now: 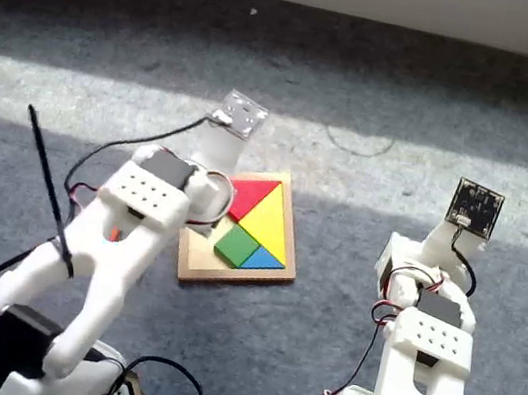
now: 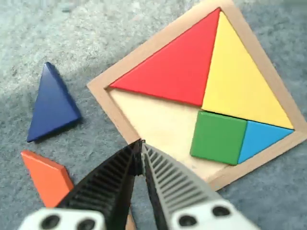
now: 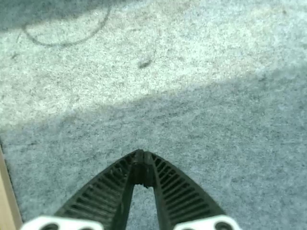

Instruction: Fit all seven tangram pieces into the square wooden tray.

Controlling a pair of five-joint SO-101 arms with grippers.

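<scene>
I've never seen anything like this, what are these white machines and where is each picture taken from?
Two robot arms sit on grey carpet. One picture looks down on both; the others come from a camera on each wrist, showing that arm's black gripper. The left gripper, shut and empty, hangs over the edge of the wooden tray. In the tray: red triangle, yellow triangle, green square, light blue triangle. A dark blue triangle and an orange piece lie outside. The right gripper, shut and empty, is over carpet.
</scene>
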